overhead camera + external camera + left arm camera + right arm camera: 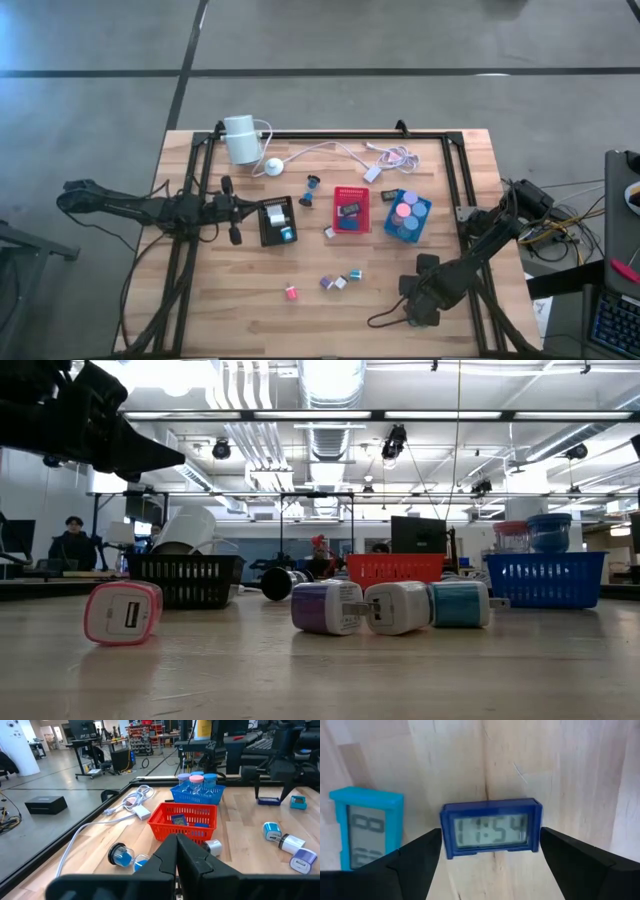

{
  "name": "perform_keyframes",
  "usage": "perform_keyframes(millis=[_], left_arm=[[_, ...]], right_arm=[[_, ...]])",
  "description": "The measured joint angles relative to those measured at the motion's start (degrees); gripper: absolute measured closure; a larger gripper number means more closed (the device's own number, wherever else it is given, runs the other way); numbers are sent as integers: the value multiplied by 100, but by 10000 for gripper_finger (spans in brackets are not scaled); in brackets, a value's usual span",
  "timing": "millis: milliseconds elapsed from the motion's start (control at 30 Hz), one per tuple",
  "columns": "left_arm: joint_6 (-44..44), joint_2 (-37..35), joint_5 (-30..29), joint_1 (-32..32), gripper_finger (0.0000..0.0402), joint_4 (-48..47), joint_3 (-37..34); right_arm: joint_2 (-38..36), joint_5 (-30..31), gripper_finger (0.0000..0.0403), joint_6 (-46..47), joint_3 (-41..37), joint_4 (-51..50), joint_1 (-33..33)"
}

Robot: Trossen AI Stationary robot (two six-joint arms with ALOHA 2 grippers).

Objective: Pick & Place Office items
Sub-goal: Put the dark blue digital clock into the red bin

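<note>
The red tray (351,209) stands near the middle of the tabletop (250,300) and serves here as the landmark. On its right side, near but not touching it, is the blue tray (407,216) with pastel round discs (405,209) inside; on its left side, a little apart, is the black tray (276,221). In front of the red tray, on the bare wood, lie three small blocks in a row: purple block (326,607), white block (397,607) and teal block (460,603). The pink block (122,612) lies alone, further to the left of them. The right gripper (490,855) is in front and to the right of the red tray, pointing down at the tabletop; its fingers are spread wide, and a dark blue small clock (490,835) lies between them, not gripped. Just beside it lies a light blue clock (364,826). The left gripper (177,857) is on the left of the black tray, fingers pressed together, holding nothing. Behind the black tray lies a white cylinder, and behind the red tray a white cable (330,150).
</note>
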Motion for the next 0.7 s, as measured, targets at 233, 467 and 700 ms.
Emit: perform_keyframes(millis=[233, 467, 700], left_arm=[[0, 7, 0, 0, 387, 2, 0], [0, 7, 0, 0, 387, 2, 0], [0, 7, 0, -2, 387, 2, 0]], right_arm=[[4, 4, 74, -67, -9, 58, 0], [2, 4, 68, -59, -9, 149, -2], [2, 51, 58, -81, -74, 176, 0]])
